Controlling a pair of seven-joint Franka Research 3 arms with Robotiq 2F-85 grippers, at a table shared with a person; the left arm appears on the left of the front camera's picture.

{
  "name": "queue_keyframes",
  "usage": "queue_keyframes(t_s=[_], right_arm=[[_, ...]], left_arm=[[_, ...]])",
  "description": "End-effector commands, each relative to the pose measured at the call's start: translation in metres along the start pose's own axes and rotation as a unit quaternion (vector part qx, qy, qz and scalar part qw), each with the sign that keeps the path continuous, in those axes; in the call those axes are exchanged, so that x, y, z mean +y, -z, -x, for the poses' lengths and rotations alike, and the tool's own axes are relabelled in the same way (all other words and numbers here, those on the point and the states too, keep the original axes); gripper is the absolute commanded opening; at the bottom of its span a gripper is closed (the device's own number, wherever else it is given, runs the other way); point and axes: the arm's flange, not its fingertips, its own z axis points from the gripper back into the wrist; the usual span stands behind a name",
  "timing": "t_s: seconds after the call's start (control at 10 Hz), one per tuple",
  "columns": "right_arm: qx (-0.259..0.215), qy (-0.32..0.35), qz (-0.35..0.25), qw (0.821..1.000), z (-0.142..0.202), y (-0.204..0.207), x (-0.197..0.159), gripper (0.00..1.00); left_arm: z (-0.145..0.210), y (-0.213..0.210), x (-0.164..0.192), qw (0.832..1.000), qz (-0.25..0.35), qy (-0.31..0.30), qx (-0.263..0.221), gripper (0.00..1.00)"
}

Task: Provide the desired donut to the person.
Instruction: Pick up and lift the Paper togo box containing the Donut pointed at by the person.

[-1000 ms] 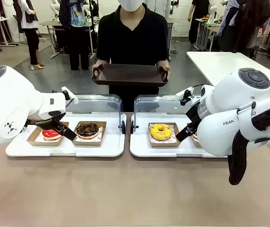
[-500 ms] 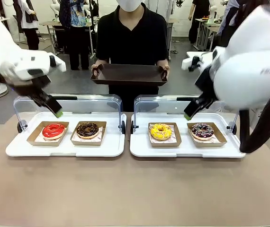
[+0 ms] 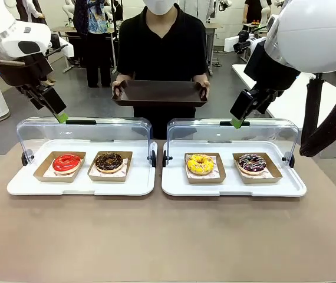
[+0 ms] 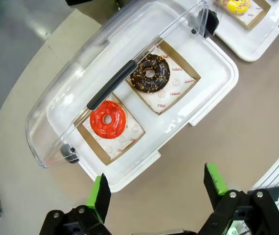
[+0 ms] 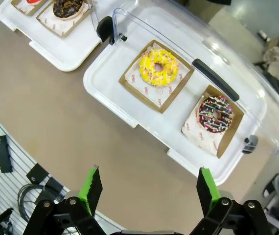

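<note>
We judged the task barely begun: nothing had been picked up, and all four donuts lay in their cardboard holders. The red donut [image 3: 66, 163] sat at the left end of the left white tray [image 3: 15, 187] with the chocolate donut [image 3: 108, 161] just beside it. The yellow donut [image 3: 200, 164] and the sprinkled donut [image 3: 252, 163] lay side by side on the right white tray [image 3: 233, 190]. Both trays stood along the far half of the bench [image 3: 156, 236]. The left claw [image 4: 156, 183] hung high above its tray with its fingers apart and nothing between them. The right claw [image 5: 149, 182] hung likewise over the other tray, also spread and empty. At the bench's far edge the person [image 3: 162, 53] held a bare brown tray [image 3: 159, 93] at both ends, waiting. We saw no pointing, so we could not tell which donut was wanted. Choosing, grasping and handing over all remained. The clear lids [image 3: 44, 130] stood tipped open along each tray's far edge, between the donuts and the person, so we reckoned any carry would have to rise over them.
</note>
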Motion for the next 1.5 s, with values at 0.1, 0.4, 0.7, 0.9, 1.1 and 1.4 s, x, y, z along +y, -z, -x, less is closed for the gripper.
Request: queue_keyframes(t_s=[0.1, 0.4, 0.7, 0.9, 1.1, 1.4], right_arm=[[0.000, 0.003, -0.003, 1.000, 0.002, 0.003, -0.003, 1.00], [-0.031, -0.079, -0.150, 0.985, 0.018, -0.008, -0.045, 1.00], [-0.108, -0.154, -0.295, 0.937, 0.042, -0.013, -0.131, 1.00], [-0.150, -0.168, -0.363, 0.904, 0.060, -0.007, -0.175, 1.00], [-0.191, -0.177, -0.401, 0.879, 0.084, -0.007, -0.205, 1.00], [-0.275, -0.179, -0.382, 0.864, 0.121, -0.012, -0.235, 1.00]], left_arm=[[-0.001, 0.000, -0.003, 1.000, 0.002, 0.004, -0.001, 1.00], [0.011, -0.003, 0.020, 0.999, 0.028, 0.013, -0.023, 1.00], [0.033, -0.007, 0.079, 0.978, 0.174, 0.064, -0.096, 1.00], [0.056, -0.011, 0.119, 0.946, 0.266, 0.096, -0.158, 1.00], [0.078, -0.015, 0.136, 0.919, 0.312, 0.112, -0.212, 1.00], [0.100, -0.029, 0.148, 0.904, 0.332, 0.108, -0.248, 1.00]])
